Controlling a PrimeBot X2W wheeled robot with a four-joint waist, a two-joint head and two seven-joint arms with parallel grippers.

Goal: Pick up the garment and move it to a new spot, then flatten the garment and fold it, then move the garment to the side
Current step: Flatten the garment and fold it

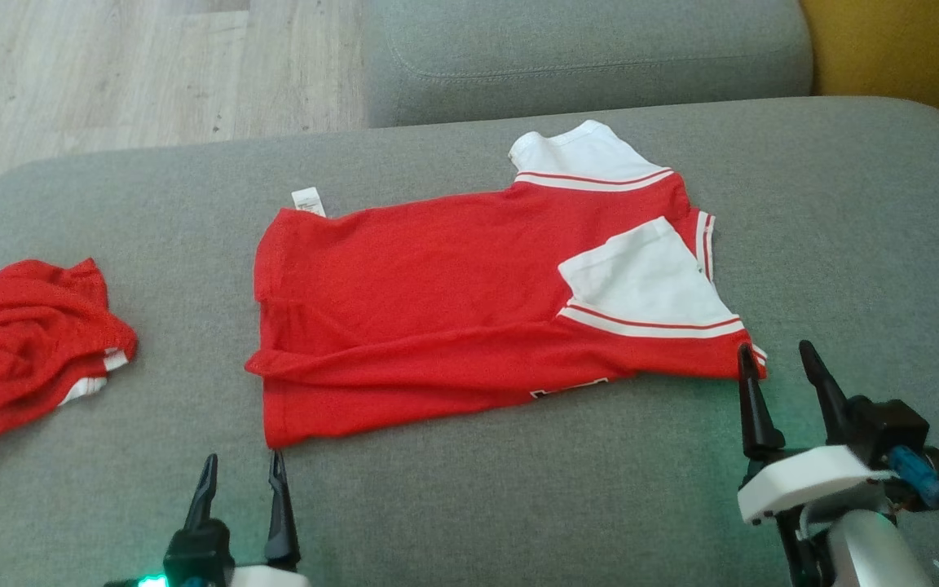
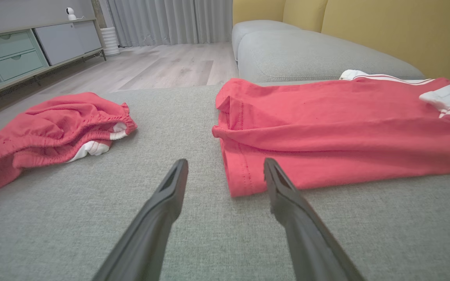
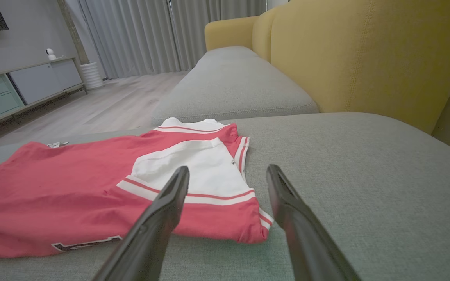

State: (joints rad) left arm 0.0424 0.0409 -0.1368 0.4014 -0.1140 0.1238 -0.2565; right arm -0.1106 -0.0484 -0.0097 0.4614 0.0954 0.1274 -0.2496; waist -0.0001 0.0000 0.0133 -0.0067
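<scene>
On the grey fabric sofa cushion (image 1: pixel 844 244) lies the red-and-white cotton shirt (image 1: pixel 437 285), half folded (folding step, I think); left gripper (image 1: pixel 243 456) and right gripper (image 1: pixel 775 346) are spread wide, holding nothing; next they must pinch its near corners.

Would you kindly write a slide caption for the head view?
Left tool and right tool, both open, near a red shirt on a grey sofa.

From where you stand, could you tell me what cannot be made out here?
Dark print on the flat red-and-white fabric shirt: head view, mostly tucked under its near fold.
Crumpled red fabric heap with white trim: head view, cut off by the left edge.
Small white care label: head view, text too small to read.
</scene>
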